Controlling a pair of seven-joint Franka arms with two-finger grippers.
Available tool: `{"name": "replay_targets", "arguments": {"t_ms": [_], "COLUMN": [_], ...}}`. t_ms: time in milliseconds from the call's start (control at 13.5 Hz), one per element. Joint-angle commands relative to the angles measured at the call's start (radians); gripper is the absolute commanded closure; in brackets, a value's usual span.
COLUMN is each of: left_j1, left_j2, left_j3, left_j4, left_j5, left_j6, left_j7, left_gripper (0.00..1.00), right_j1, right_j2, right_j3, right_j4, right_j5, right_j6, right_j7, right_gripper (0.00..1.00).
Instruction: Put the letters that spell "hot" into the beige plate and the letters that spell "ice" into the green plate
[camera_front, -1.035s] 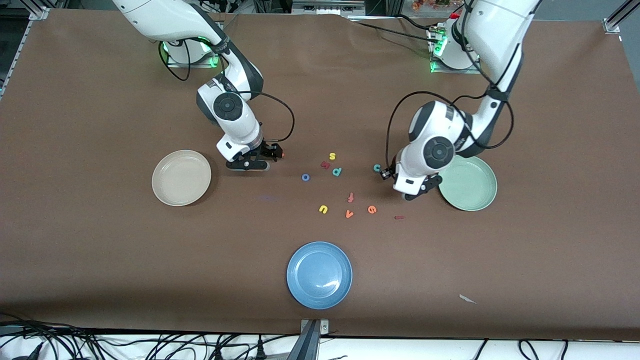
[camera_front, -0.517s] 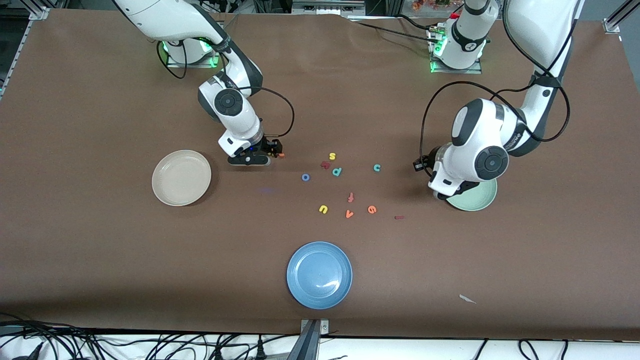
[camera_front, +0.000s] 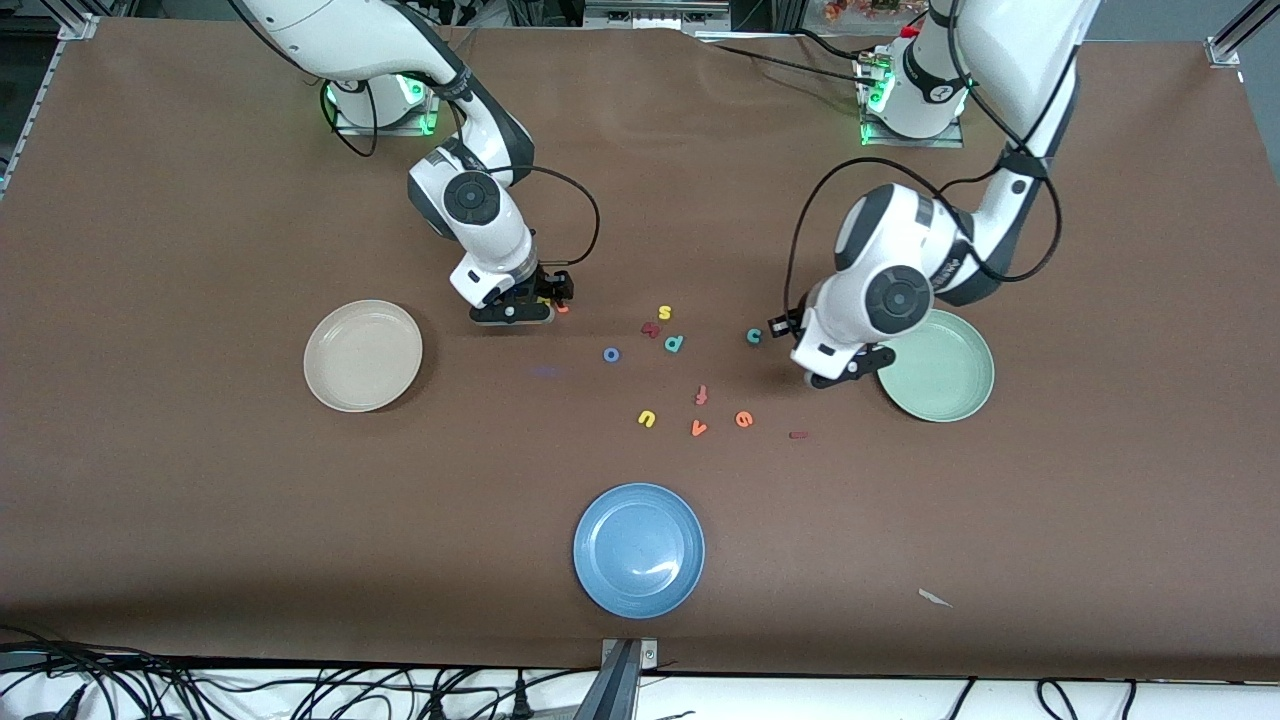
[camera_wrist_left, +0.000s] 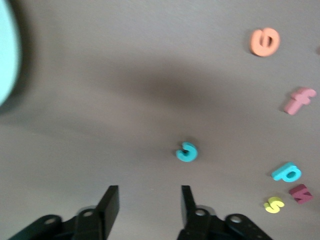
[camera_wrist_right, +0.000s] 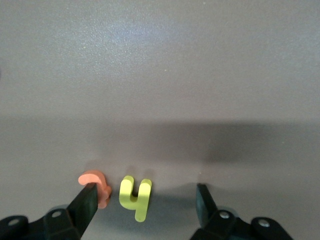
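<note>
Sitting empty, both the beige plate and green plate are awaiting letters, so nothing is sorted yet. The right gripper is straddling the yellow h with jaws spread, the orange t touching one finger. The left gripper is hanging open near the teal c. The o, e and i are lying loose mid-table.
</note>
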Motion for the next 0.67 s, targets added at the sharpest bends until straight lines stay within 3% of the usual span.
{"name": "replay_targets", "arguments": {"t_ms": [0,296,591], "left_j1": [-0.035,-0.070,-0.102], "left_j2": [0.035,0.120,0.161], "left_j3": [0.009,0.009,0.010], "left_j4": [-0.005,-0.016,-0.016], "left_j5": [-0.030,-0.024,-0.022], "left_j6": [0.090,0.213,0.224], "left_j7": [-0.052,-0.098,-0.123], "left_gripper": [0.02,0.06,0.12], "right_j1": [-0.001,-0.003,-0.001], "right_j2": [-0.014,-0.038,-0.012], "right_j3": [-0.019,-0.036,-0.036], "right_j4": [-0.014,-0.012,-0.012], "right_j5": [-0.045,-0.049,-0.051], "right_j6": [0.017,-0.029,-0.017], "right_j7": [0.011,-0.004,0.000], "right_gripper": [0.12,0.11,0.11]}}
